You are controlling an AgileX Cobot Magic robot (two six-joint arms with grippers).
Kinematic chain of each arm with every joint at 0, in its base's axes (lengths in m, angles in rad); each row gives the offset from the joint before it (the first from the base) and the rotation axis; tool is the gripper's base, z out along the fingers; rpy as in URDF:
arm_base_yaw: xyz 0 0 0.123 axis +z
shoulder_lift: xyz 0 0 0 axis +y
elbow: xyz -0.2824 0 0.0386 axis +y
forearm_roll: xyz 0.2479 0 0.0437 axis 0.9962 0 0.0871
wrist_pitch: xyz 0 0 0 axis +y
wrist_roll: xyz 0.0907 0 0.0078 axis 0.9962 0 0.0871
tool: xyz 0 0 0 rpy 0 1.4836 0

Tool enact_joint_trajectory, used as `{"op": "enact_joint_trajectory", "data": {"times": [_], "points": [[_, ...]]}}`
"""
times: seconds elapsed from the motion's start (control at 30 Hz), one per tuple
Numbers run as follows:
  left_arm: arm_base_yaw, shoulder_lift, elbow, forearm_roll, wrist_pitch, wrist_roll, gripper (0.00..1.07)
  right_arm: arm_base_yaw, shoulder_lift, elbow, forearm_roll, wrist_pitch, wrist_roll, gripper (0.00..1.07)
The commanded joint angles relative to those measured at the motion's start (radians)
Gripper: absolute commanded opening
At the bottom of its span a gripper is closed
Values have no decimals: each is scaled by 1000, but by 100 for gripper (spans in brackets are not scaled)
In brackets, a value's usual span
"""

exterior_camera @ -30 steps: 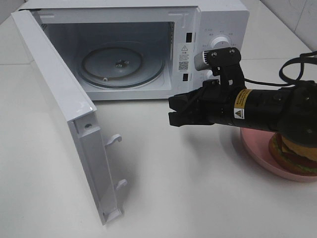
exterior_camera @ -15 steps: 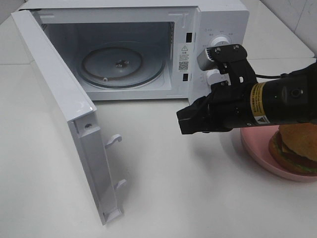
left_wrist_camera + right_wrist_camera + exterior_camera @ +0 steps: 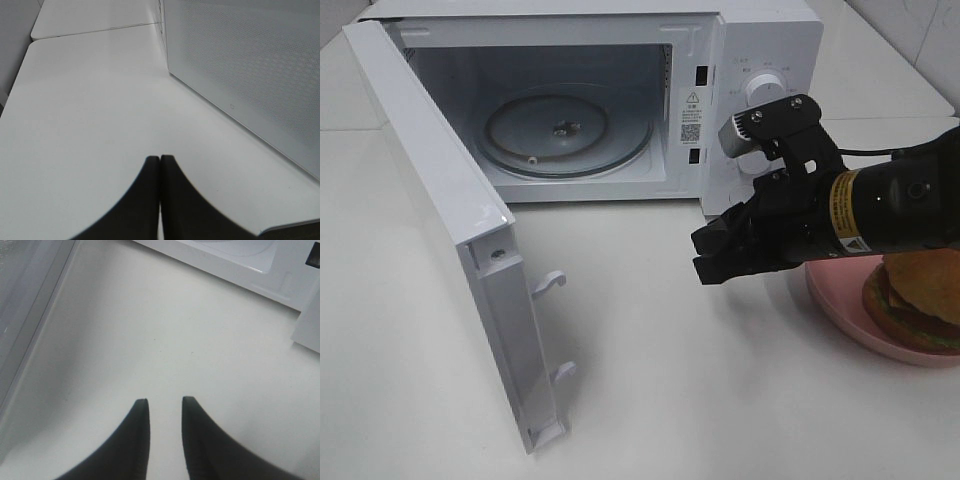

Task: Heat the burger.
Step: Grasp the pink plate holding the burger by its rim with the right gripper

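We see only part of the round burger (image 3: 925, 285) with its golden-brown bun: the black right arm (image 3: 905, 195) covers its top and the picture edge cuts its side. It sits on a round pink plate (image 3: 830, 296), right of the white microwave oven (image 3: 760, 40), whose door (image 3: 440, 190) stands open on a glass turntable (image 3: 565, 130). Our right gripper (image 3: 708, 256) hangs over the white table (image 3: 670, 400) beside the plate, fingers (image 3: 140, 430) a narrow gap apart, holding nothing. Our left gripper (image 3: 160, 159) shows only in its wrist view, fingers pressed together, empty. The oven's sticker (image 3: 692, 112) bears a warning triangle and a square code; the arm's yellow label (image 3: 847, 215) and the print by the dial (image 3: 763, 88) are too small to read.
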Motion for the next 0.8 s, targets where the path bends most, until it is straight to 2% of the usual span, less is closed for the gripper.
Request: {"op": "enact_joint_trajectory", "data": {"times": [0.03,0.1,0.17,0.27,0.3,0.33,0.53,0.8], "points": [[-1,-24,3,1,-14,0,0,-6,-12,-7,-9,29,-70,28],[-1,-24,3,1,-14,0,0,-6,-12,-7,-9,44,-73,30],[-1,-24,3,1,-14,0,0,-6,-16,-7,-9,97,-73,41],[-1,-24,3,1,-14,0,0,-6,-16,-7,-8,109,-73,43],[-1,-24,3,1,-14,0,0,-6,-16,-7,-5,142,-67,47],[-1,-24,3,1,-14,0,0,-6,-16,-7,-5,178,-35,52],[-1,-24,3,1,-14,0,0,-6,-16,-33,-5,245,136,63],[-1,-24,3,1,-14,0,0,-6,-16,-79,-7,281,168,66]]}}
